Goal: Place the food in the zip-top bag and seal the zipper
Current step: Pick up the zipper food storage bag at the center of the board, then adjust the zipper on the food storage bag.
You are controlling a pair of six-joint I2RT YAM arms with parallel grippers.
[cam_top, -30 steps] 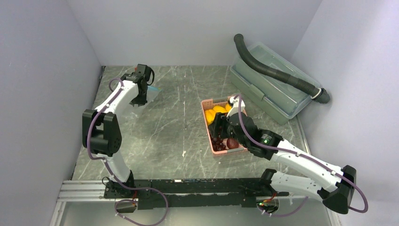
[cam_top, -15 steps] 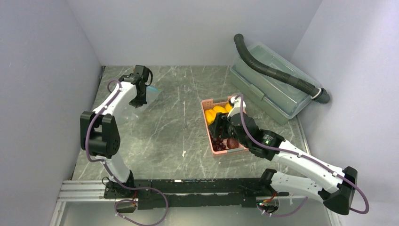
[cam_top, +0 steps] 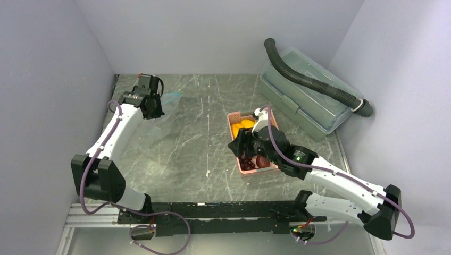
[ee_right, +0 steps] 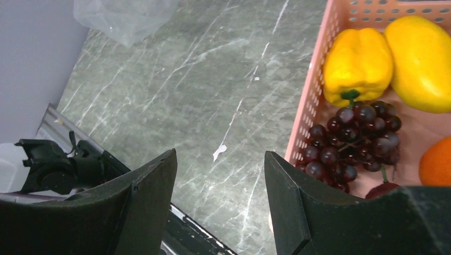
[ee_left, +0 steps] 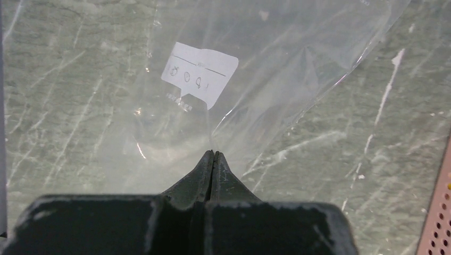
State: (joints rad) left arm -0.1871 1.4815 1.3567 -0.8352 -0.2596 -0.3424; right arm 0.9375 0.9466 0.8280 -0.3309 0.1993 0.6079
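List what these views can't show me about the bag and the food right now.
Top view: zipper shows only as a teal sliver beside the left gripper; slider too small to find; left wrist view misses the mouth.
Left wrist: bag film is clear; one layer pinched or both, cannot tell.
Right wrist: orange cut by the frame edge.
Top view: right gripper covers most of the basket.

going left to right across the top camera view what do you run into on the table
zip-top bag → pink basket → clear storage box
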